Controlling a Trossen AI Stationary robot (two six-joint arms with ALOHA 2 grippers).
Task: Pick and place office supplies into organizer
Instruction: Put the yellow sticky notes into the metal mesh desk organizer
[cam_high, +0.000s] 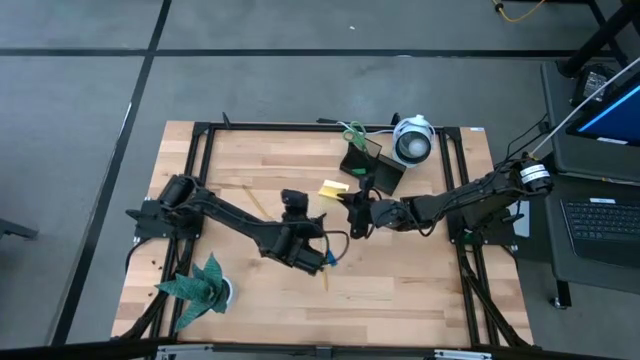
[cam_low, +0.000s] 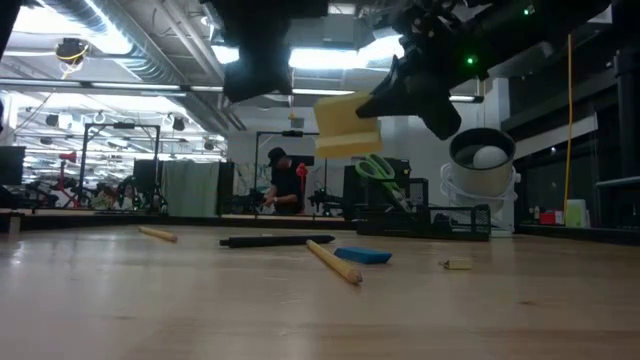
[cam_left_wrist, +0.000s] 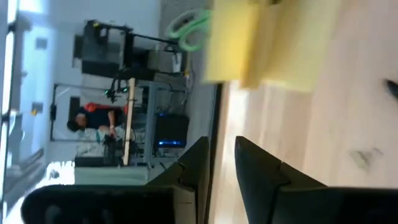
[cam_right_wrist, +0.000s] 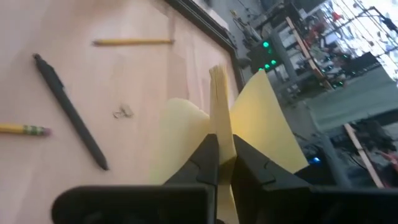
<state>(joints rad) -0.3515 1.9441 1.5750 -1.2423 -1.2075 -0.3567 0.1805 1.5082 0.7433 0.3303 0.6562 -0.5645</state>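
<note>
The worktop (cam_high: 400, 300) is a pale wood slab in a black frame. The left arm reaches in across its middle, its pincer (cam_high: 318, 258) high over the front centre; in the left wrist view its fingers (cam_left_wrist: 193, 168) stand slightly parted with nothing between them. The right arm stretches in from the other side, and its pincer (cam_high: 357, 213) is clamped on the edge of the pad (cam_right_wrist: 249, 118) — lifted clear of the wood, its yellow sheets fanning out to both sides of the fingers.

A green paper plant (cam_high: 200, 285) sits at the front left corner. At the back stands a round white device (cam_high: 412, 140), and just beside it the black organizer (cam_high: 372, 170), with the green-handled scissors (cam_high: 354, 133) upright in it.

On the wood lies the pen (cam_low: 275, 240), near the middle. One pencil (cam_low: 333, 262) lies in front of it, angled — the other pencil (cam_low: 157, 234) is well apart toward the left. The blue block (cam_low: 362, 256) lies just beside the nearer pencil's end. A tiny piece (cam_low: 457, 264) rests farther right; its colour is unclear.
</note>
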